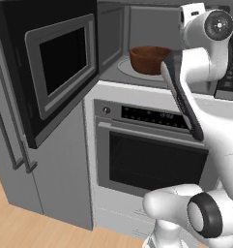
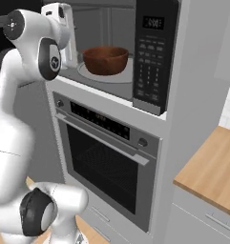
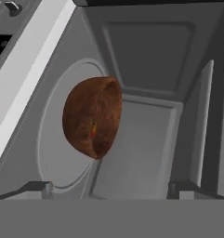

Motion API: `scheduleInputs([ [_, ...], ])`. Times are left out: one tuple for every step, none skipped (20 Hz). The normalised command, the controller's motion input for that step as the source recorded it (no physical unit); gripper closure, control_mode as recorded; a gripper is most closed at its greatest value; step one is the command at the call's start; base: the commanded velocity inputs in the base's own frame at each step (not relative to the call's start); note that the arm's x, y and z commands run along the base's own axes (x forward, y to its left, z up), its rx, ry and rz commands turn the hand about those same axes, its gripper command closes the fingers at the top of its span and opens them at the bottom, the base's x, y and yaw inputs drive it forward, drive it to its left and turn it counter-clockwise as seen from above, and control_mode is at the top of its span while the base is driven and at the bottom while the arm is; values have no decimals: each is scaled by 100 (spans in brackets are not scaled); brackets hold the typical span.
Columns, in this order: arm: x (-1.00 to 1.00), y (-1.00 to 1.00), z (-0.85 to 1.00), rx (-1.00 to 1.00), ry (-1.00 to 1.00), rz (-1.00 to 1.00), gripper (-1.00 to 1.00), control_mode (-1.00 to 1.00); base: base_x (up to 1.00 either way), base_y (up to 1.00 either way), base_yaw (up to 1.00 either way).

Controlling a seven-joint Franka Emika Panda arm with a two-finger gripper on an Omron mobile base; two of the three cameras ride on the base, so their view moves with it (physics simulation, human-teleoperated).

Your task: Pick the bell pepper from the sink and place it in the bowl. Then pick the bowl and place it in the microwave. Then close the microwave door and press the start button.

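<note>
The bowl (image 1: 149, 59) stands upright, mouth up, on the round glass turntable (image 2: 126, 74) inside the microwave (image 2: 150, 52), near the middle of the plate. A sliver of orange, the bell pepper (image 3: 93, 131), shows inside it. The microwave door (image 1: 52, 68) stands swung open to the left. The tool (image 3: 108, 188) hangs at the cavity mouth, jaws wide and empty, apart from the bowl. Below sits the oven (image 1: 147, 150); a wooden countertop (image 2: 212, 171) lies at right, wooden floor (image 1: 21, 227) beneath.

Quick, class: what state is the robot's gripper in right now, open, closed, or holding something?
Gripper: open and empty; the bowl sits apart from it on the microwave turntable.
</note>
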Motion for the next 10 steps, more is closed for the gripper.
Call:
scheduleInputs([
  [-100, 25, 0, 0, 0, 0, -100, -100, 0, 0, 0],
  [-100, 26, 0, 0, 0, 0, -100, -100, 0, 0, 0],
  [-100, 35, 0, 0, -6, 0, -100, -100, 0, 0, 0],
  [-100, 36, 0, 0, -12, 0, -100, -100, 0, 0, 0],
  [-100, 36, 0, 0, -13, 0, -100, -100, 0, 0, 0],
  [-100, 43, 0, 0, -9, 0, -100, -100, 0, 0, 0],
  [-100, 58, 0, 0, -19, 0, -100, -100, 0, 0, 0],
  [-100, 55, 0, 0, -18, 0, -100, -100, 0, 0, 0],
  [-100, 45, 0, 0, -18, 0, -100, -100, 0, 0, 0],
  [-100, 45, 0, 0, -18, 0, -100, -100, 0, 0, 0],
])
